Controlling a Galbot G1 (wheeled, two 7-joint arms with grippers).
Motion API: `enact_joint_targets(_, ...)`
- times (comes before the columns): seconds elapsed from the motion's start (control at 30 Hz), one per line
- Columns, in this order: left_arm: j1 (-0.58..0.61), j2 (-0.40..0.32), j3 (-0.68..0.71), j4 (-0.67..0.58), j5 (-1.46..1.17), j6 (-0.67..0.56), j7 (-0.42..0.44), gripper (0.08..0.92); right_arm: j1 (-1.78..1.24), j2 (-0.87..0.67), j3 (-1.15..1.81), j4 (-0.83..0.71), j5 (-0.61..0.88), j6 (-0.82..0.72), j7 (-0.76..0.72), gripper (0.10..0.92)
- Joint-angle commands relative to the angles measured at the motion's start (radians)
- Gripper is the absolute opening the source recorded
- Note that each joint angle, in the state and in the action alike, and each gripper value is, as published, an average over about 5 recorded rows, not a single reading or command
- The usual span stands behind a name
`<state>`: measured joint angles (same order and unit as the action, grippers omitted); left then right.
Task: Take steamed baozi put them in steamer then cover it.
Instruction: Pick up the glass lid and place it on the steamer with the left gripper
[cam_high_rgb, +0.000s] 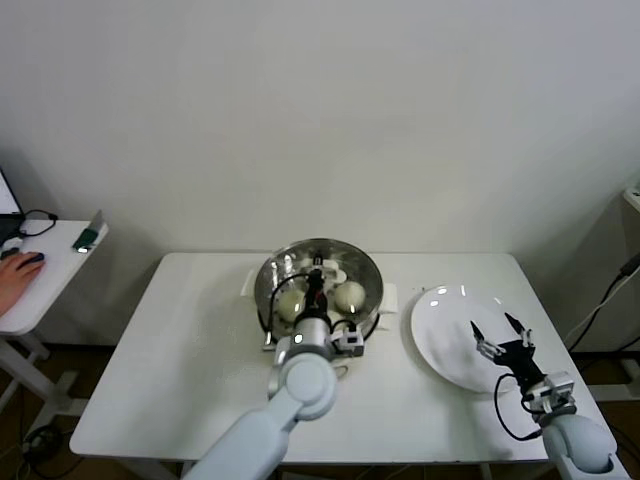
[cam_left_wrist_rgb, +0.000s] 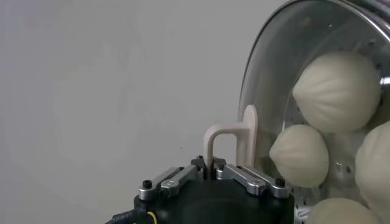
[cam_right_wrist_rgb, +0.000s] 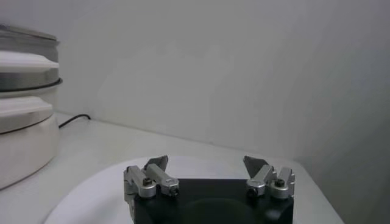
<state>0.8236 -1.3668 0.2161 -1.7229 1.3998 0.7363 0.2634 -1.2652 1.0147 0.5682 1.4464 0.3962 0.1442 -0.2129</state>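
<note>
Baozi (cam_high_rgb: 350, 295) lie inside the steamer (cam_high_rgb: 372, 272), which stands at the middle of the white bench (cam_high_rgb: 190, 350) toward the wall. In the head view the cover (cam_high_rgb: 325, 250) sits over the pot, and the left claw (cam_high_rgb: 317, 287) reaches in over its centre, its arm crossing the near rim and hiding part of the glass. A white plate (cam_high_rgb: 440, 320) lies on the bench just to the robot's right of the steamer, and the right claw (cam_high_rgb: 503, 340) hovers over the plate's near edge, fingers spread. At the far left a person's hand (cam_high_rgb: 15, 275) rests on a separate small table (cam_high_rgb: 55, 265).

In the left wrist view the left claw (cam_left_wrist_rgb: 214, 172) pinches the flat cream handle (cam_left_wrist_rgb: 234, 137) of the cover (cam_left_wrist_rgb: 262, 79); through the glass four buns (cam_left_wrist_rgb: 338, 91) show on the perforated tray.

In the right wrist view the right claw (cam_right_wrist_rgb: 209, 173) stands wide apart and holds nothing, with the plate (cam_right_wrist_rgb: 91, 195) beneath it. The steamer (cam_right_wrist_rgb: 24, 103) rises at the side, well apart, with a dark cable (cam_right_wrist_rgb: 73, 119) trailing behind its white base.
</note>
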Motion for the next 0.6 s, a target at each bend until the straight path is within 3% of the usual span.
enact_joint_targets(0.03,0.003,-0.001,0.005,0.015,-0.003,0.049,-0.010,0.147,0.000,0.000,0.003,-0.002,-0.002,0.003,-0.002,0.823)
enact_joint_targets(0.6,0.022,-0.008,-0.010,0.016,-0.001,0.046,-0.008,0.147,-0.001,0.003,0.005,-0.007,-0.015,0.006,-0.014,0.823)
